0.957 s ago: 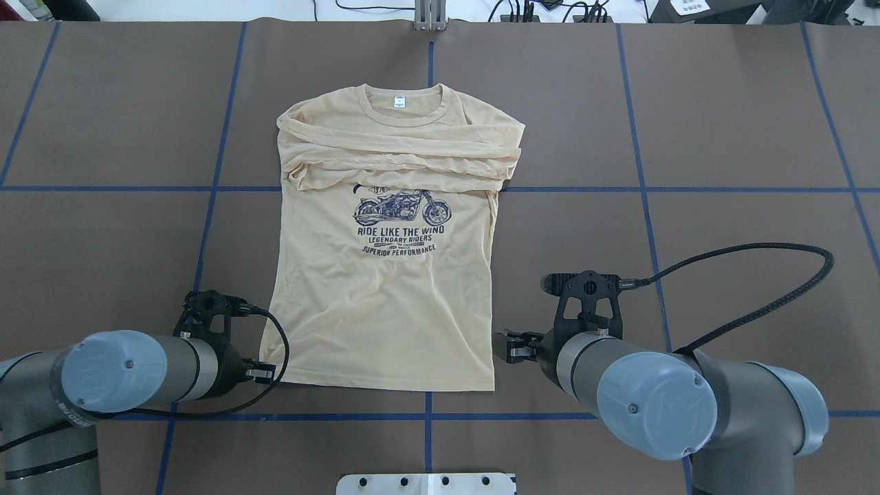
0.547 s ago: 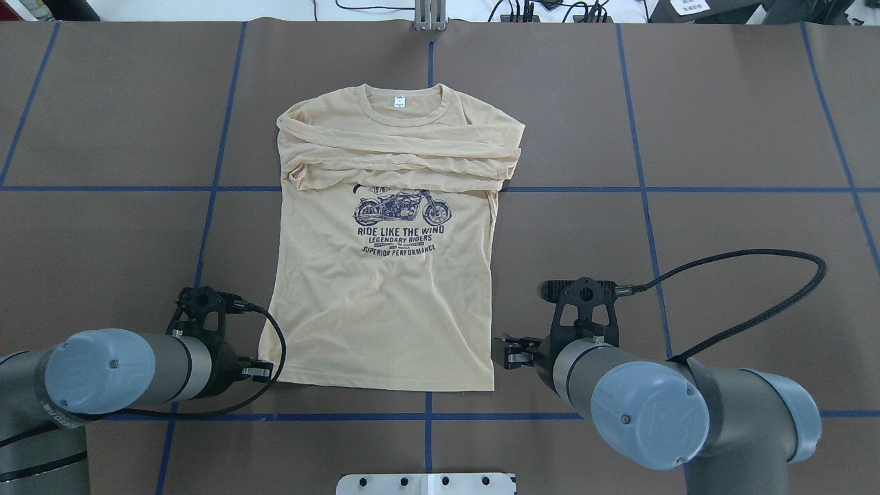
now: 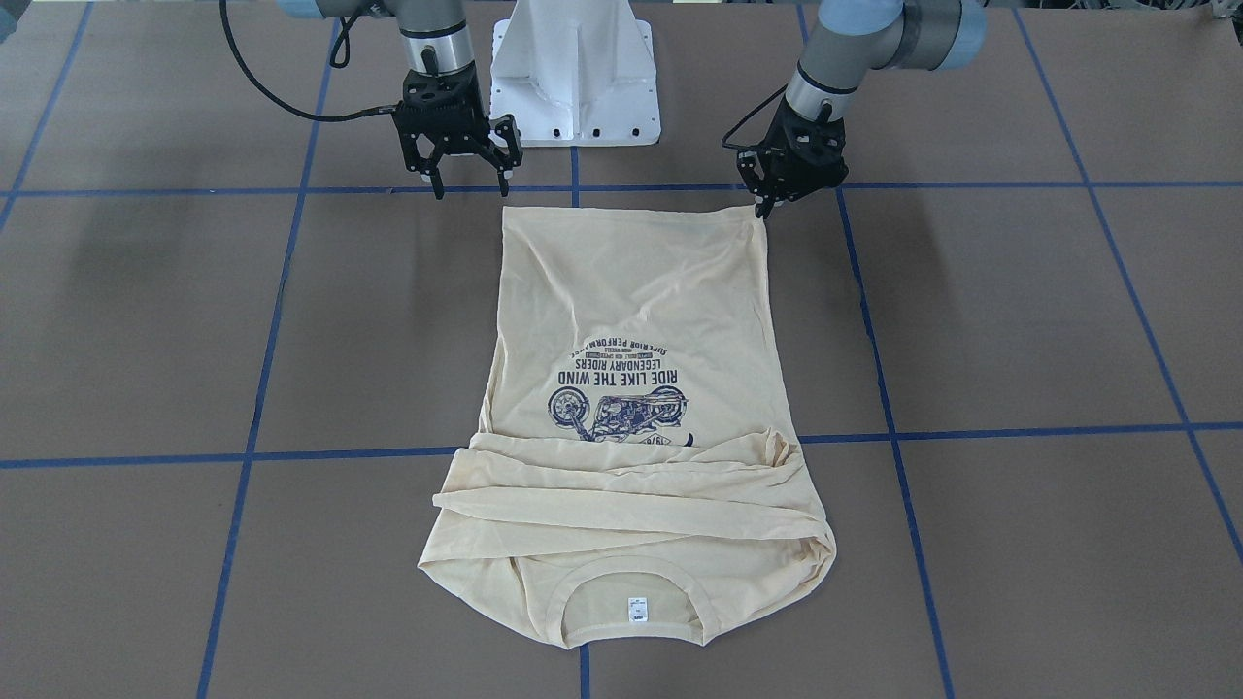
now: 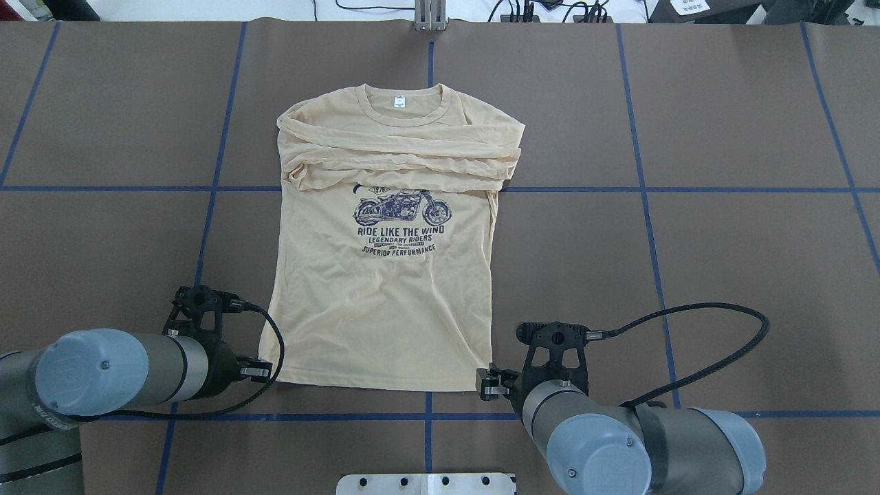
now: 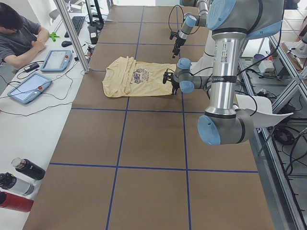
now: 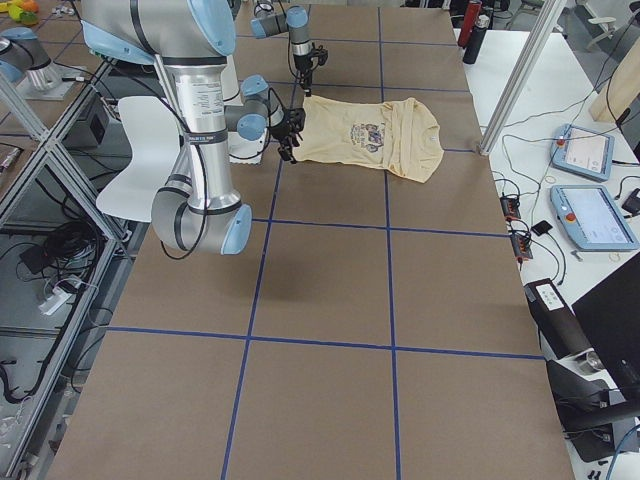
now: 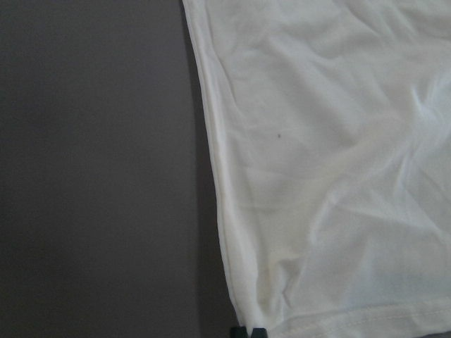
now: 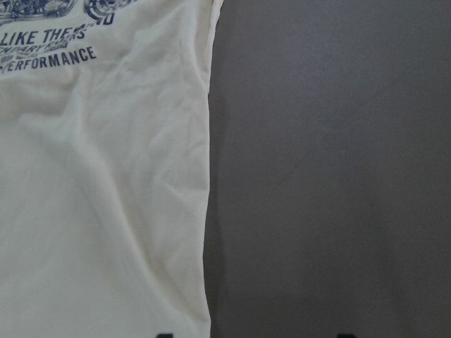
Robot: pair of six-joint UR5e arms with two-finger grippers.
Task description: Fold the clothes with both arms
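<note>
One shirt lies flat mid-table, collar toward the far edge, two sleeves folded across. Two grippers at the near-edge hem corners: left gripper pinching its corner, right gripper spread wide astride its corner.

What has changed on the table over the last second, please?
The right gripper moved toward the robot and inward, up to the near right hem corner of the T-shirt, jaws open, nothing grasped. The left gripper barely shifted at the other corner; the T-shirt lies unchanged.
</note>
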